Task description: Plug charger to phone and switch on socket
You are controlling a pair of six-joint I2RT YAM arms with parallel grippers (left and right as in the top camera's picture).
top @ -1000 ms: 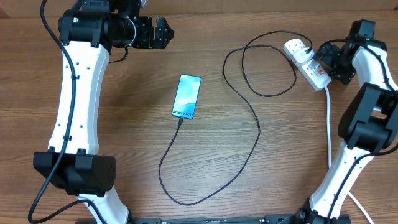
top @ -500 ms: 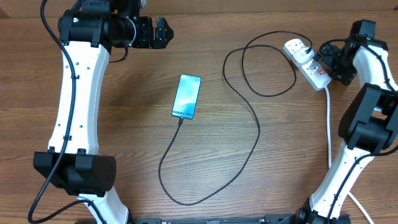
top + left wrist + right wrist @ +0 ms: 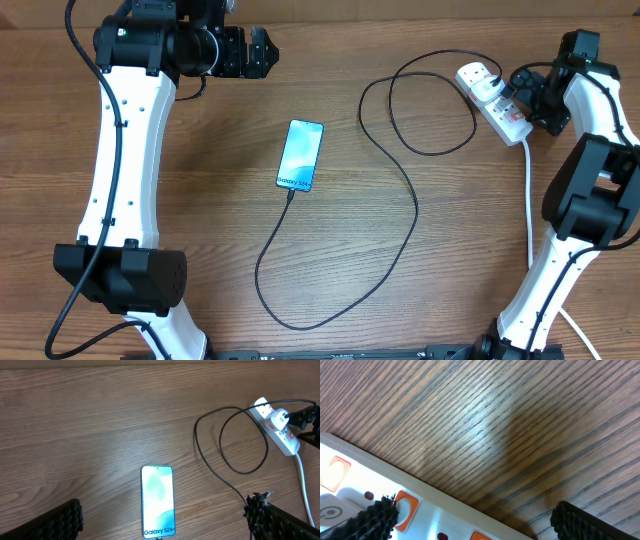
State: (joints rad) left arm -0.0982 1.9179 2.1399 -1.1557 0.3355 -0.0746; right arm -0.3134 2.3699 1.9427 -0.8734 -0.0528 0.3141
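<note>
The phone (image 3: 300,155) lies flat mid-table, its light blue screen up; in the left wrist view the phone (image 3: 158,500) shows between my fingers, far below them. The charger, a thin black cable (image 3: 414,215), meets the phone's bottom edge, loops toward the front and runs back to a white plug (image 3: 481,78) seated in the socket (image 3: 503,113). My left gripper (image 3: 268,52) hangs open at the back left, holding nothing. My right gripper (image 3: 520,95) is open just over the socket (image 3: 435,510), one fingertip (image 3: 375,520) beside an orange switch (image 3: 405,507).
The socket's thick white lead (image 3: 529,200) runs down the right side toward the front edge, next to the right arm's base. The cable's loop (image 3: 245,440) lies on bare wood left of the socket.
</note>
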